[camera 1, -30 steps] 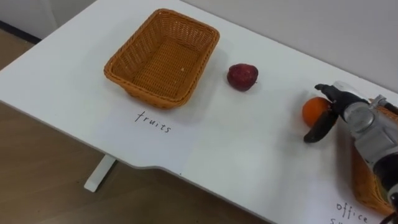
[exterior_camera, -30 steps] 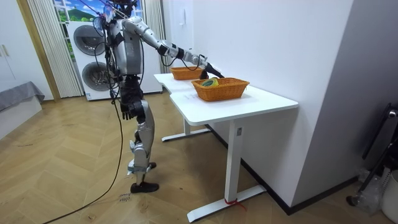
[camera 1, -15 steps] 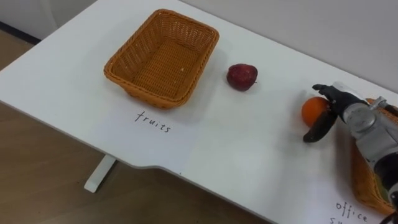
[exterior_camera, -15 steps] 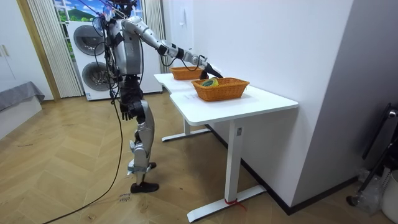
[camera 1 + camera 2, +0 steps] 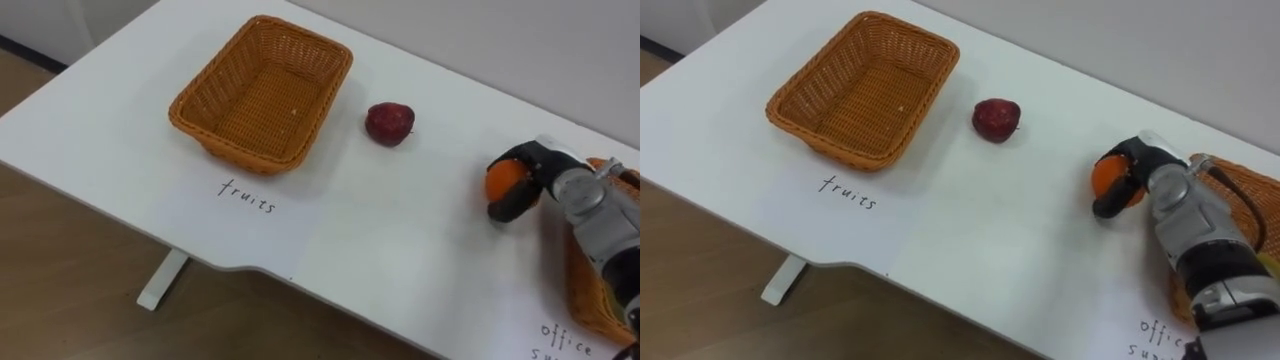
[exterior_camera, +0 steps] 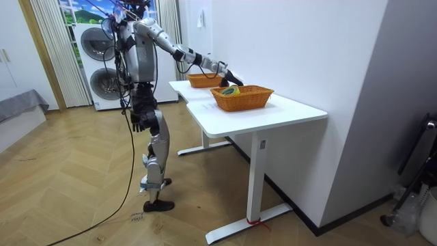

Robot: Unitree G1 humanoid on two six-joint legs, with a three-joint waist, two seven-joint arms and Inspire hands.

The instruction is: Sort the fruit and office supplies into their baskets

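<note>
white table (image 6: 287, 111) | stacked washers (image 6: 97, 65) | curtain (image 6: 46, 48) | parquet floor (image 6: 75, 205)

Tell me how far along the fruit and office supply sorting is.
Early. No fruit is sorted yet: the fruits basket holds nothing. In hand: the right hand has its fingers curled round the orange, close to the office basket. Left: that orange and the dark red fruit both need to reach the fruits basket.

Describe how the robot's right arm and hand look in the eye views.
The right hand has black fingers and a pale silver-grey back. Behind it the forearm is built of grey metallic cylindrical segments, with a dark band lower down.
</note>
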